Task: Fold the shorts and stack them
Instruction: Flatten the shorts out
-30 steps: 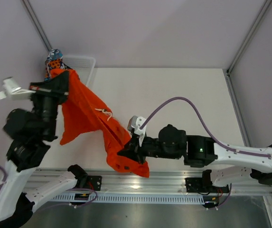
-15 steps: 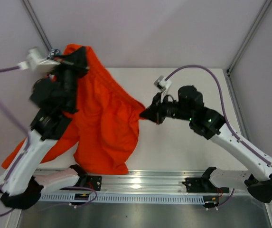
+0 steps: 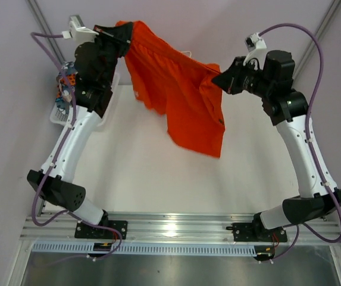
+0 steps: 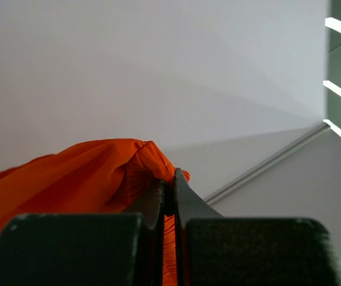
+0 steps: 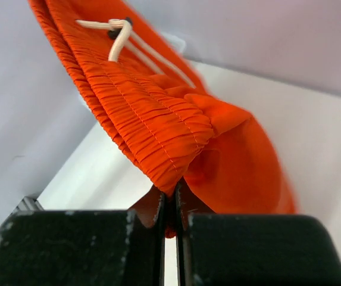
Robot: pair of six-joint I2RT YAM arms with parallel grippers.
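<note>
The bright orange shorts (image 3: 182,95) hang spread in the air above the far half of the table, stretched by the waistband between both arms. My left gripper (image 3: 121,31) is shut on one end of the waistband (image 4: 140,158) at the upper left. My right gripper (image 3: 221,78) is shut on the other end of the gathered waistband (image 5: 152,131), where the white drawstring (image 5: 119,36) shows. The legs dangle down toward the table (image 3: 158,173). The printed shorts (image 3: 66,80) lie bunched in the white mesh basket (image 3: 108,104) at the far left.
The basket sits at the table's far-left corner, partly behind the left arm. Grey walls and corner posts (image 3: 313,44) close in the back and sides. An aluminium rail (image 3: 176,229) with both arm bases runs along the near edge.
Both arms have swung up and away from the near edge, swinging the already raised orange shorts toward the far side and pulling the waistband out wide between them. Both grips stayed shut throughout.
</note>
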